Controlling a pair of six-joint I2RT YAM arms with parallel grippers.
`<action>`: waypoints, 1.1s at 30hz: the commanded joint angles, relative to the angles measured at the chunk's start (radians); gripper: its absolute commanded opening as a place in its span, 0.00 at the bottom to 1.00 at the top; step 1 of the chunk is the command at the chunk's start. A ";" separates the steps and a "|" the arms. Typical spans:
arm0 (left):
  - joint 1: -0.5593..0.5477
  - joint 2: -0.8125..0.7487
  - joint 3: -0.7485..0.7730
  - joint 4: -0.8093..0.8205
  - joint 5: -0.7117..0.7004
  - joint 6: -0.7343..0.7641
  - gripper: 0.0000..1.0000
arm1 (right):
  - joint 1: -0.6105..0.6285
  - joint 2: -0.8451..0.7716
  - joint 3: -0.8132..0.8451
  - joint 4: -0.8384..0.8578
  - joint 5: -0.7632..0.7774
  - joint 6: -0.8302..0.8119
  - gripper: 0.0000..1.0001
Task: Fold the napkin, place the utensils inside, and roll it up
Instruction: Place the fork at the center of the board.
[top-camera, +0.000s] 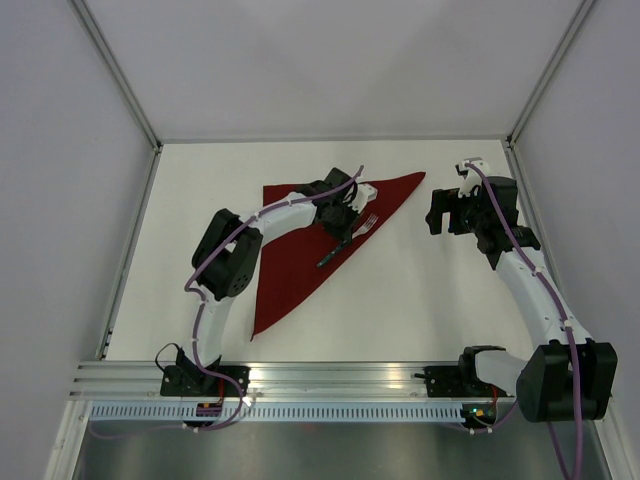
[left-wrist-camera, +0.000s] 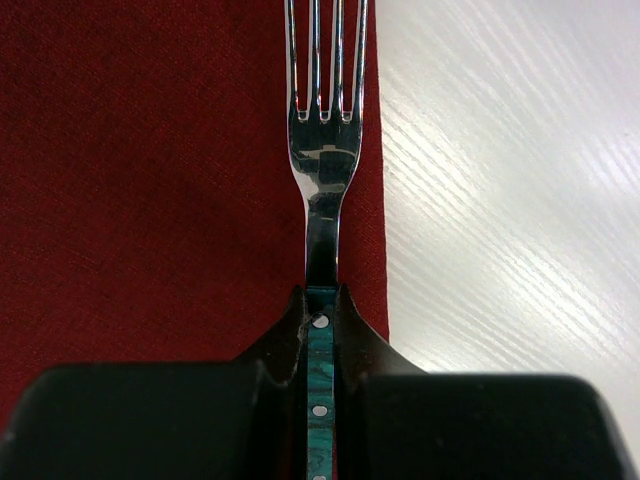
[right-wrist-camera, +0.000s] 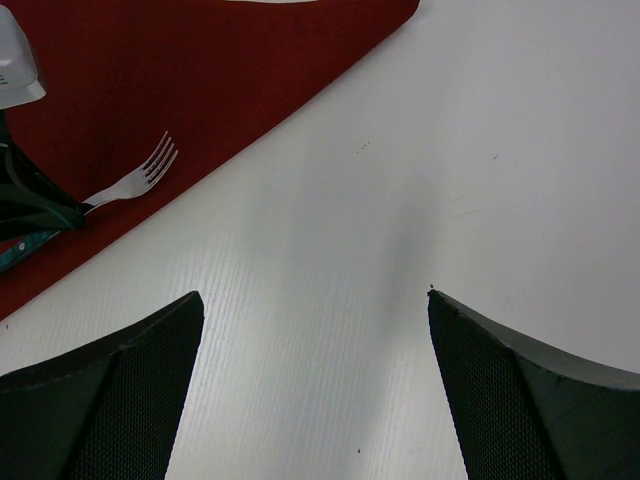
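The maroon napkin (top-camera: 295, 265) lies folded into a triangle on the white table (top-camera: 420, 300); it also shows as red cloth in the left wrist view (left-wrist-camera: 150, 180) and as a corner in the right wrist view (right-wrist-camera: 200, 70). My left gripper (top-camera: 347, 233) (left-wrist-camera: 320, 296) is shut on the fork (top-camera: 360, 226), clamping its teal riveted handle. The silver tines (left-wrist-camera: 325, 60) point along the napkin's long diagonal edge; whether they touch the cloth I cannot tell. The fork (right-wrist-camera: 135, 180) also appears at the left of the right wrist view. My right gripper (top-camera: 440, 215) (right-wrist-camera: 315, 300) hangs open over bare table, right of the napkin.
White walls enclose the table on the left, back and right. A metal rail (top-camera: 330, 375) with both arm bases runs along the near edge. Bare tabletop lies between the napkin's diagonal edge and the right arm (top-camera: 535, 285).
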 joint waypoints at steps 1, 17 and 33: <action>0.000 0.020 0.024 0.038 -0.016 -0.051 0.02 | -0.001 0.007 0.005 0.013 0.021 -0.004 0.98; -0.003 0.028 -0.019 0.058 -0.030 -0.087 0.02 | 0.001 0.015 0.006 0.010 0.018 -0.004 0.98; -0.012 0.023 -0.027 0.055 -0.031 -0.100 0.02 | -0.001 0.015 0.006 0.008 0.018 -0.005 0.98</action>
